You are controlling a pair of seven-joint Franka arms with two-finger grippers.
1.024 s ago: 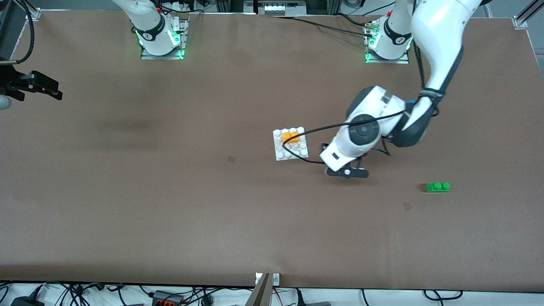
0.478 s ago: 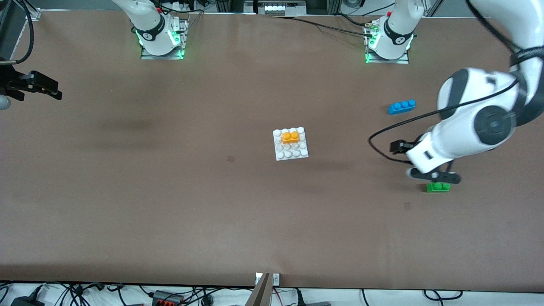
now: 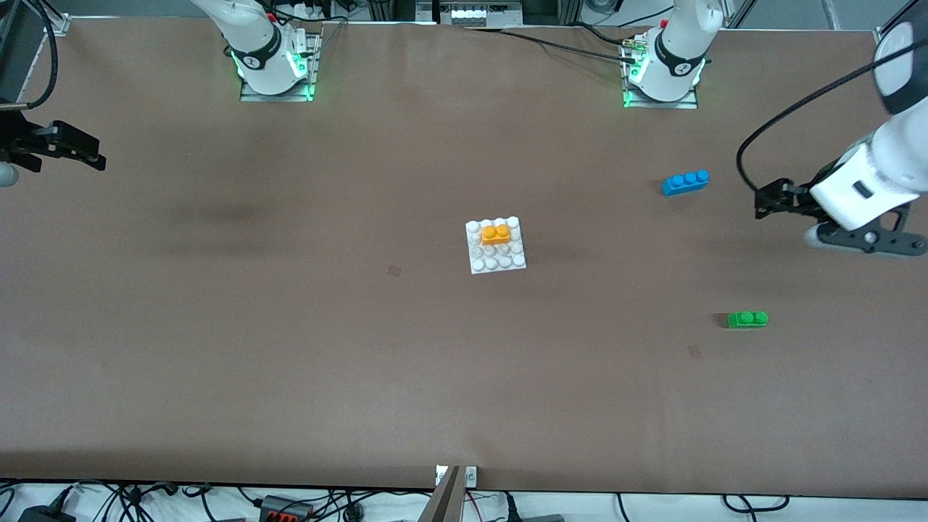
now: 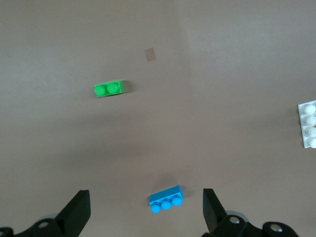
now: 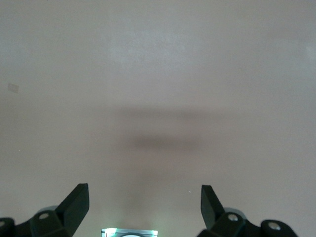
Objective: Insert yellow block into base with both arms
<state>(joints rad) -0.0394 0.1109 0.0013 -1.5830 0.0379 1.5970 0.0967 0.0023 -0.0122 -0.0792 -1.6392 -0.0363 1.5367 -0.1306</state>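
My left gripper [image 4: 143,212] hangs with its fingers [image 4: 76,212] spread wide and nothing between them — it touches no brick and no part of the table [image 3: 290,348]. In the front view the left gripper [image 3: 866,239] sits up in the air over the left arm's end of the table, well apart from the base [image 3: 496,246]. Its wrist camera looks down on the blue brick [image 4: 166,199], which shows between the two fingers but lies on the table well below them, with the green brick [image 4: 109,89] apart from it and one edge of the base [image 4: 308,124] showing at the frame's margin.

My right gripper [image 5: 143,210] is spread just as wide and holds nothing; its wrist view shows only bare table under it. In the front view the right gripper [image 3: 61,145] waits over the right arm's end of the table, well apart from the base.

The yellow block [image 3: 496,233] sits on the base, pressed onto studs in the second row from the edge nearest the robots' bases, lying parallel to that edge — no gripper is near it. The blue brick [image 3: 685,182] lies toward the left arm's end from the base and farther from the front camera than it. The green brick [image 3: 747,319] also lies toward the left arm's end, nearer to the front camera than the base.
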